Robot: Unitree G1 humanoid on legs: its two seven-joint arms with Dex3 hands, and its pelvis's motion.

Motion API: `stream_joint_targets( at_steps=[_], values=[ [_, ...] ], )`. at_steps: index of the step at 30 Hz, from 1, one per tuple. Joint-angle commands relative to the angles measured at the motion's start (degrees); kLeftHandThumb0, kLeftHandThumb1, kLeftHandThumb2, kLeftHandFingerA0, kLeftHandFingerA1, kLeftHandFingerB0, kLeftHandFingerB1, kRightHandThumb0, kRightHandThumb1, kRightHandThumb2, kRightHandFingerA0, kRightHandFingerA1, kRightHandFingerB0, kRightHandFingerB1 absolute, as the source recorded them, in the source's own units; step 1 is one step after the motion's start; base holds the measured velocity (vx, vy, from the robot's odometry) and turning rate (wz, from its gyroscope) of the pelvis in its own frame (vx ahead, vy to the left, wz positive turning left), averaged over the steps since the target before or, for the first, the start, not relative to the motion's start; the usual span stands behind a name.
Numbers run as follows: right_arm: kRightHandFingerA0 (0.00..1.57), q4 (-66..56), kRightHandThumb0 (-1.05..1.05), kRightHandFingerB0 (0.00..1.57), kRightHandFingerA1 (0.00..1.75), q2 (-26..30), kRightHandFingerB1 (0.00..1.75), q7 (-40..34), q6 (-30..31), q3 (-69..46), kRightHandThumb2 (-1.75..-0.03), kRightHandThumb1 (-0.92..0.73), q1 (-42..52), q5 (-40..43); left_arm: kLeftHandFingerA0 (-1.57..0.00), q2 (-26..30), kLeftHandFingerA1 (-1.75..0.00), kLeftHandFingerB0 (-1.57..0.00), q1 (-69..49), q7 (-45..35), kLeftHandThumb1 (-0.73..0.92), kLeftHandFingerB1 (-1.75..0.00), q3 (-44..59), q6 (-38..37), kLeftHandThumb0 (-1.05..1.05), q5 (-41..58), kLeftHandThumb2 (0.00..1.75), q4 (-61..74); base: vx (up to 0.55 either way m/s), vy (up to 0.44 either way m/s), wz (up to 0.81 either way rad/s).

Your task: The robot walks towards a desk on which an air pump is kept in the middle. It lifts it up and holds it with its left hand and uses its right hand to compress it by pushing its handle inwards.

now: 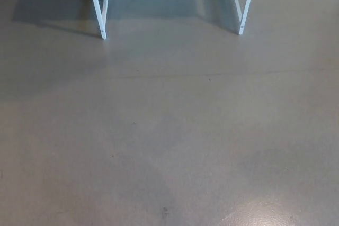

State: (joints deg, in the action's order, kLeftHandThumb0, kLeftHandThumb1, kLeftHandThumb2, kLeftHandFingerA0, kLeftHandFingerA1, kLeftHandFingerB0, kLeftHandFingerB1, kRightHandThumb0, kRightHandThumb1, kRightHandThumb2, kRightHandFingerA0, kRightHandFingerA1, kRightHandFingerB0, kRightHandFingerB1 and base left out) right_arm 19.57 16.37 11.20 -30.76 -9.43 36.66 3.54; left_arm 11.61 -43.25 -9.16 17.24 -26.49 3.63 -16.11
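Ahead of you, only white desk legs [100, 17] stand on grey floor [169, 130]; neither hand shows, so you cannot tell their state.

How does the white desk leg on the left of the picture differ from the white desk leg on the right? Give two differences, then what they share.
The left desk leg slants down towards picture right, while the right desk leg slants down towards picture left. The left desk leg's foot reaches a little lower in the frame than the right desk leg's. Both are thin, white, cut off by the top edge and standing on the grey floor.
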Motion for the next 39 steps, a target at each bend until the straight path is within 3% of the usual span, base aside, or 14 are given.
stream_joint_targets(
  at_steps=[1,3,7,8,9,10,15,16,17,18,21,24,25,39],
  values=[
    [0.49,0.3,-0.27,0.4,0.42,0.2,0.38,2.1,-2.6,-0.8,-0.62,-0.74,0.3,1.4,-0.39,0.0,-0.38,-0.32,0.1,-2.1,0.72,-0.36,0.6,-3.5,-0.09,2.2,0.61,-1.9,0.0,0.0,0.0],
    [0.48,0.2,-0.26,0.38,0.41,0.2,0.37,2.4,-3.1,-0.8,-0.63,-0.75,0.7,1.4,-0.27,0.0,-0.55,-0.21,-0.2,-2.6,0.51,-0.52,0.6,-3.6,-0.09,2.6,0.96,-2.0,0.0,0.0,0.0],
    [0.47,-1.0,-0.25,0.39,0.4,-0.1,0.37,4.3,-1.8,-1.0,-0.62,-0.74,1.7,3.7,-0.27,-0.3,-0.55,-0.2,-1.3,-2.6,0.51,-0.52,0.5,-4.1,-0.11,2.3,0.96,-1.3,0.0,0.0,0.0],
    [0.46,-1.6,-0.23,0.39,0.4,-0.2,0.37,4.3,-1.7,-0.9,-0.62,-0.74,2.0,3.7,-0.41,-0.2,-0.39,-0.33,-1.3,-2.4,0.72,-0.37,0.6,-4.8,-0.09,2.0,0.61,-1.7,0.0,0.0,0.0],
    [0.46,-2.2,-0.23,0.39,0.4,-0.4,0.37,4.4,-1.6,-0.8,-0.62,-0.74,2.3,3.7,-0.41,-0.1,-0.39,-0.33,-1.3,-2.2,0.72,-0.37,0.8,-5.8,-0.09,1.6,0.61,-2.2,0.0,0.0,0.0],
    [0.47,-2.7,-0.25,0.39,0.41,-0.6,0.38,4.2,-1.5,-0.7,-0.62,-0.73,2.5,3.5,-0.3,-0.1,-0.56,-0.22,-1.3,-2.1,0.51,-0.52,0.9,-5.9,-0.07,1.7,0.96,-2.3,0.0,0.0,0.0],
    [0.5,-2.3,-0.28,0.41,0.41,-0.7,0.37,3.7,-1.9,-1.0,-0.61,-0.72,2.4,2.3,-0.3,-0.2,-0.56,-0.21,-0.7,-1.9,0.51,-0.52,0.6,-6.2,-0.07,1.3,0.96,-2.9,0.0,0.0,0.0],
    [0.55,-2.8,-0.28,0.4,0.44,-0.7,0.37,3.7,-1.6,-1.1,-0.62,-0.72,2.6,2.2,-0.42,-0.2,-0.39,-0.34,-0.5,-1.7,0.71,-0.37,0.5,-6.4,-0.1,1.0,0.6,-3.0,0.0,0.0,0.0],
    [0.55,-3.3,-0.28,0.4,0.44,-0.7,0.37,3.7,-1.3,-1.1,-0.62,-0.72,2.9,2.2,-0.42,-0.2,-0.39,-0.34,-0.4,-1.5,0.71,-0.37,0.5,-6.8,-0.1,0.7,0.6,-3.2,0.0,0.0,0.0],
    [0.53,-4.9,-0.33,0.39,0.44,-0.5,0.37,3.7,0.0,-1.2,-0.61,-0.71,3.5,2.4,-0.31,-0.3,-0.56,-0.23,0.1,-1.5,0.51,-0.53,0.4,-7.0,-0.08,0.9,0.96,-3.7,0.0,0.0,0.0],
    [0.53,-5.6,-0.35,0.38,0.42,-0.4,0.36,4.1,0.4,-1.1,-0.61,-0.7,3.9,2.4,-0.29,-0.6,-0.55,-0.22,-0.2,-2.0,0.52,-0.52,0.5,-6.1,-0.07,2.1,0.96,-2.6,0.0,0.0,0.0],
    [0.53,-5.6,-0.35,0.38,0.42,-0.4,0.36,4.3,0.6,-1.1,-0.61,-0.7,3.9,2.5,-0.29,-0.7,-0.55,-0.22,-0.7,-2.1,0.52,-0.52,0.6,-5.5,-0.07,2.5,0.96,-1.8,0.0,0.0,0.0],
    [0.51,-5.6,-0.33,0.37,0.42,-0.3,0.36,4.6,1.3,-1.4,-0.62,-0.71,3.8,3.1,-0.4,-0.9,-0.39,-0.33,-0.4,-2.0,0.73,-0.38,0.4,-5.8,-0.08,2.3,0.61,-2.0,0.0,0.0,0.0],
    [0.48,0.3,-0.3,0.36,0.42,-3.0,0.37,4.4,-2.9,0.5,-0.61,-0.72,1.6,1.1,-0.38,-0.9,-0.38,-0.31,-1.7,-2.9,0.72,-0.35,1.6,-3.6,-0.11,4.0,0.61,-0.8,0.0,0.0,0.0]
  ],
)
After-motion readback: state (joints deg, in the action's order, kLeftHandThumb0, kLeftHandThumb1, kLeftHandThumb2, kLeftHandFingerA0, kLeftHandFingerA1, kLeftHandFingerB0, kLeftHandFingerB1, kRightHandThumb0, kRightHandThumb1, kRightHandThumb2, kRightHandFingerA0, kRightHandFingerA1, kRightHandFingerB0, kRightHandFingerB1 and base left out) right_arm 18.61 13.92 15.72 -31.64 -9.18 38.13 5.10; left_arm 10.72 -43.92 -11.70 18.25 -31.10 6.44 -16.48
